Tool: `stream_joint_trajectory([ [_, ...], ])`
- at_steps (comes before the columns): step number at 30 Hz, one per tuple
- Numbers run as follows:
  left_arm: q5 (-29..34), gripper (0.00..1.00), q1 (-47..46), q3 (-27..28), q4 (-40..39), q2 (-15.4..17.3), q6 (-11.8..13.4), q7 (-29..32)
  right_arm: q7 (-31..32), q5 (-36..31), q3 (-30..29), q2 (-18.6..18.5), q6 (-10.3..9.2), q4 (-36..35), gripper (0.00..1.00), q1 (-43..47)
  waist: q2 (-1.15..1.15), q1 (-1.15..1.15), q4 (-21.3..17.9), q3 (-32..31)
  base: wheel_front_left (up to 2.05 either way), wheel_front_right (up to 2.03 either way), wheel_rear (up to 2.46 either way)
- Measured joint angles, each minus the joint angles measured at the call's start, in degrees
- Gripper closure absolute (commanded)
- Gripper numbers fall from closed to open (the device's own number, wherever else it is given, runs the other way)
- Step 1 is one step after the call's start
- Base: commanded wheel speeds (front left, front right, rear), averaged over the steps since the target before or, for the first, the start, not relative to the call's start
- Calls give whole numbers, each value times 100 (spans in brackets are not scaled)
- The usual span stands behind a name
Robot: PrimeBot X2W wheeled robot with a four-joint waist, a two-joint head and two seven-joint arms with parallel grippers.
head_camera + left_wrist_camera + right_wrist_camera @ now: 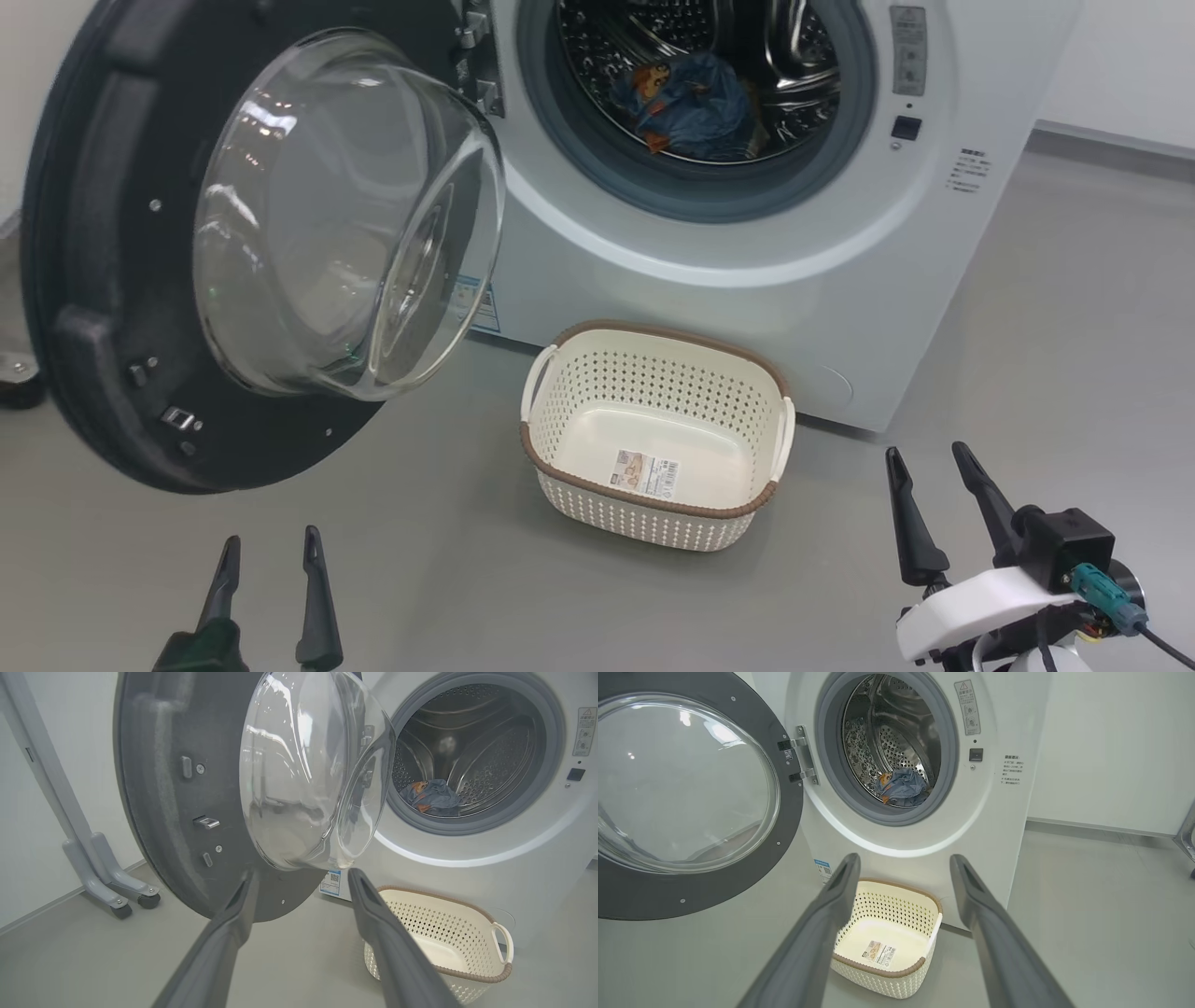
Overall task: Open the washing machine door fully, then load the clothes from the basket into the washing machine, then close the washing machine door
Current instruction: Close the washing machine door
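On the far left the washing machine door (112, 280) stands swung wide on its hinge, black rim facing me, and its glass bowl (345, 215) bulges out toward the room. Below it my left gripper (271, 537) hovers over the floor, fingers spread wide and holding nothing. In the left wrist view those fingers point at the door's lower edge, close to it but apart.

In the middle the basket (644, 527) sits on the floor just before the washing machine (709, 299). It is empty, with the label on its bottom bare. The clothes (695, 107) lie in a blue heap low in the drum. On the right my right gripper (928, 453) is also spread wide and empty, well apart from the basket.

I judge that only the closing remains. A push on the curved glass could let a finger skid off, so I'd press the rim instead. The door's lower edge may clip the basket as it sweeps, and I cannot tell the clearance. A soft push might leave the latch uncaught.
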Motion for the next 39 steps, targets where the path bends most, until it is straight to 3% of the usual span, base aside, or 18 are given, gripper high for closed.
stream_joint_trajectory([
  [12, -200, 0, 123, 363, -297, 10, 43, -1, 0, 15, 435, 0, 0, 56, 0, -68, 0, 0, 849, -48, 0, 0, 0],
  [23, -253, 0, 239, 499, -459, 11, 52, -1, 0, 18, 544, -35, 0, 157, 0, -163, 0, 0, 994, -2, 0, 0, 0],
  [24, -260, 36, 240, 515, -475, 11, 54, -1, 0, 20, 546, -36, 0, 158, 0, -179, 0, 0, 998, 2, 0, 0, 0],
  [25, -308, 36, 241, 533, -485, 11, 62, 0, 0, 30, 546, -38, 0, 159, 0, -193, 0, 0, 1000, 6, 0, 0, 0],
  [26, -416, 85, 241, 553, -500, 11, 66, 0, 0, 35, 547, -44, 0, 159, 0, -197, 0, 0, 1003, 9, 0, 0, 0],
  [27, -555, 100, 241, 581, -520, 10, 66, 0, 0, 37, 547, -49, 0, 165, 0, -197, 0, 0, 1006, 12, 0, 0, 0],
  [31, -1374, 100, 240, 769, -643, 8, 67, -1, 0, 44, 545, -53, 0, 182, 0, -197, 0, 0, 1011, 17, 0, 0, 0],
  [39, -4068, 100, 35, 1672, -873, 0, 74, -2, 0, 70, 489, -53, 0, 202, 0, -195, 0, 0, 1020, 14, 0, 0, 0],
])
